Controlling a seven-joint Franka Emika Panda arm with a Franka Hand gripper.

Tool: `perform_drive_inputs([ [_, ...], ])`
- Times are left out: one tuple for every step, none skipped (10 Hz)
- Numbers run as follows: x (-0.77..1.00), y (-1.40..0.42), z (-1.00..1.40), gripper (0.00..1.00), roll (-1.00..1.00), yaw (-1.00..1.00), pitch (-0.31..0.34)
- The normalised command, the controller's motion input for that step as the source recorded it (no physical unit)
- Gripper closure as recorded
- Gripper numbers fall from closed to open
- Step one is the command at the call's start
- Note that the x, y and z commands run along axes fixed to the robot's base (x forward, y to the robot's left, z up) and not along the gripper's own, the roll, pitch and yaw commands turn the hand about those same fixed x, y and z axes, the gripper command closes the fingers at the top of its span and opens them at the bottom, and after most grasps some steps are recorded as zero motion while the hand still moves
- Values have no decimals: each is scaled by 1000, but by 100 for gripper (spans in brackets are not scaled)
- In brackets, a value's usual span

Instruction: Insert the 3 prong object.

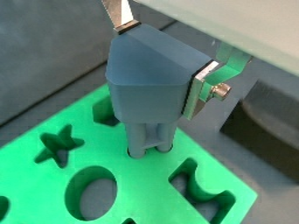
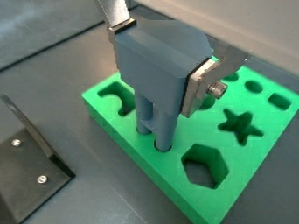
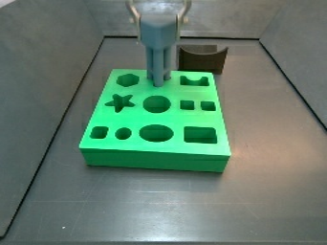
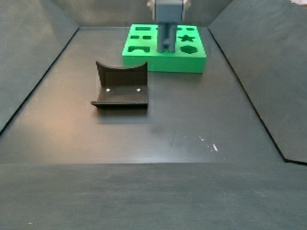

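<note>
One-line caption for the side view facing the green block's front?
End effector holds the 3 prong object upright, tip at green block.

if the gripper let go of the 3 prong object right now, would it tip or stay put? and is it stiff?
Probably stays up: the 3 prong object stands upright with its lower end in a hole of the green block. Likely stiff: its ridges run straight, with no sag. Grip looks secure: the gripper, over the block, has a finger flat on its side.
</note>
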Motion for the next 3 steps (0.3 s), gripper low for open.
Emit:
perform_drive_inputs([
  [103,0,-374,100,-107,-154,-43],
  [49,31,-126,100,-100,-77,-11],
  [46,0,0,100,0,0,63],
])
